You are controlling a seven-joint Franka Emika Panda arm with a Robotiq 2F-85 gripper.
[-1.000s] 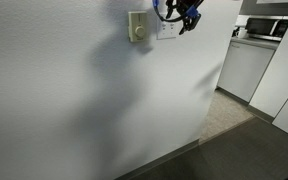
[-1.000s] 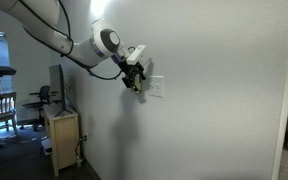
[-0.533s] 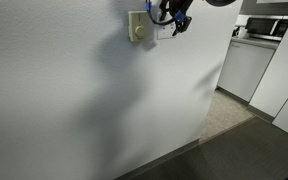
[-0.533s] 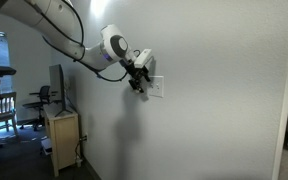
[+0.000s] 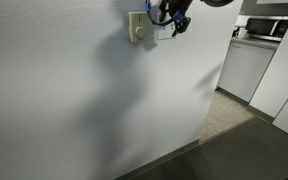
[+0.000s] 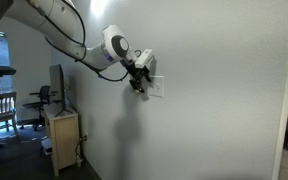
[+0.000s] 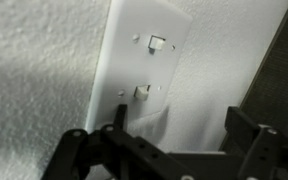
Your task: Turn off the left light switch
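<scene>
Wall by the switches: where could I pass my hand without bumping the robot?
Free: the broad bare wall below the cream plate, and the stretch beyond the white plate, away from the arm. Crowded: at the white plate itself, where the open pincer hovers close.

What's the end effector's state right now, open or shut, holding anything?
End effector: open, holding nothing, close in front of the white switch plate.
</scene>
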